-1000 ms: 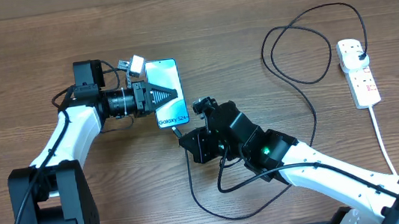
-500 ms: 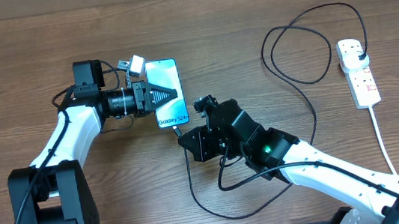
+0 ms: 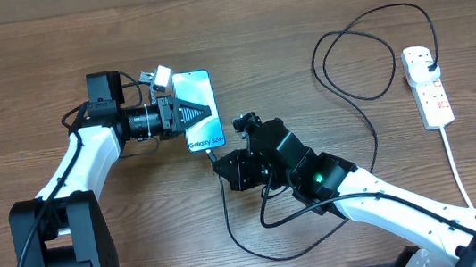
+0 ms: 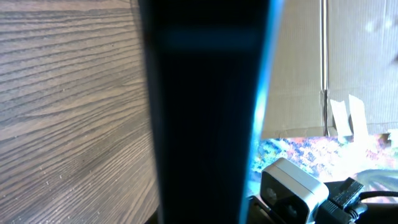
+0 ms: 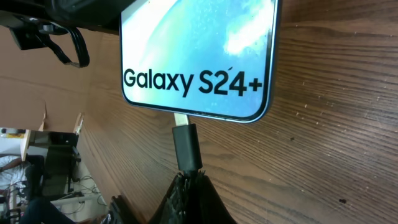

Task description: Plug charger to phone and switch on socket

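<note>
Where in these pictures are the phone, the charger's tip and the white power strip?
phone (image 5: 199, 56), right wrist view, on the lit screen above the lettering.
charger (image 5: 187, 148), right wrist view, on the black connector body at the phone's edge.
socket (image 3: 435, 104), overhead view, mid-strip.

The phone (image 3: 197, 111) showed a light blue-teal screen with paler streaks, black "Galaxy S24+" lettering and a dark frame. At its lettered edge, the charger (image 5: 187, 147) was black with a pale metal tip. Far right of the phone, the socket (image 3: 424, 85) was white with red switches and a white cord (image 3: 460, 171). Under the phone, the table (image 3: 31, 49) was brown with darker wood grain. The left arm (image 3: 75, 161) and right arm (image 3: 408, 208) were white with black joints.
</note>
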Robot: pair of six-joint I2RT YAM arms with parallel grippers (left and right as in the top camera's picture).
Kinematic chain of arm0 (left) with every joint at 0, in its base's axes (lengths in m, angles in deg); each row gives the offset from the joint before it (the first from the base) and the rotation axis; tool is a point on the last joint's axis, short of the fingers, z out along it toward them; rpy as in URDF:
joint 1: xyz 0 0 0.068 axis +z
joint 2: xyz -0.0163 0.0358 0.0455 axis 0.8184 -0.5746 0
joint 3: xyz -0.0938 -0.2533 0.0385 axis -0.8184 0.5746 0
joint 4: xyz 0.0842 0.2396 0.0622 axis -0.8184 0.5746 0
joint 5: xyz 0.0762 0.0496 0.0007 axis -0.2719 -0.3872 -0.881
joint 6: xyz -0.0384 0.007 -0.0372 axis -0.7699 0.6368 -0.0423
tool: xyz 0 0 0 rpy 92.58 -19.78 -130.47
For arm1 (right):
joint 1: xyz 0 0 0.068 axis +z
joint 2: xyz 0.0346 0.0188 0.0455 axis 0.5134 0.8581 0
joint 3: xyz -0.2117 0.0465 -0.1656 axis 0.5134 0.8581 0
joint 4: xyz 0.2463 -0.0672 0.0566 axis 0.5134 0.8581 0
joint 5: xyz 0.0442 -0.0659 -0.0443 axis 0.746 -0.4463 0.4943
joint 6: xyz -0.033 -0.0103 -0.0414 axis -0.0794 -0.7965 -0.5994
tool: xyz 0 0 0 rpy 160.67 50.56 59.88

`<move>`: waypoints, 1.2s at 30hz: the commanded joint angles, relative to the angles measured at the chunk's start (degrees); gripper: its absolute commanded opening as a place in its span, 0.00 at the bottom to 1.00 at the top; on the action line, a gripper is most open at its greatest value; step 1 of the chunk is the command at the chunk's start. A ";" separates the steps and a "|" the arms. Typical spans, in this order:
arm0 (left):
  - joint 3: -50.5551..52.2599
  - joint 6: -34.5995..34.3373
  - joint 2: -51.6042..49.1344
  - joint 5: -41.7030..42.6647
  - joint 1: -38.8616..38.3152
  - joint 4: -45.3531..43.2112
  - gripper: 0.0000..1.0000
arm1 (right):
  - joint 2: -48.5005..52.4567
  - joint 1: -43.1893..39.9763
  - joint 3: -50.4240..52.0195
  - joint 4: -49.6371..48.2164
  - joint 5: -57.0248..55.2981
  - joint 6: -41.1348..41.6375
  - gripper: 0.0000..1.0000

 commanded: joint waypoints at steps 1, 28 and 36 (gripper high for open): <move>0.20 -3.45 0.76 3.50 -0.68 0.63 0.04 | -1.88 -0.46 -0.55 -1.75 -4.72 0.35 0.04; 0.22 1.79 0.76 3.15 -0.68 7.17 0.04 | -1.90 -0.15 -0.55 -6.40 -4.70 1.44 0.04; 0.22 1.70 0.76 3.08 -0.70 9.29 0.04 | -1.90 -0.09 -0.55 -8.24 -4.24 3.80 0.04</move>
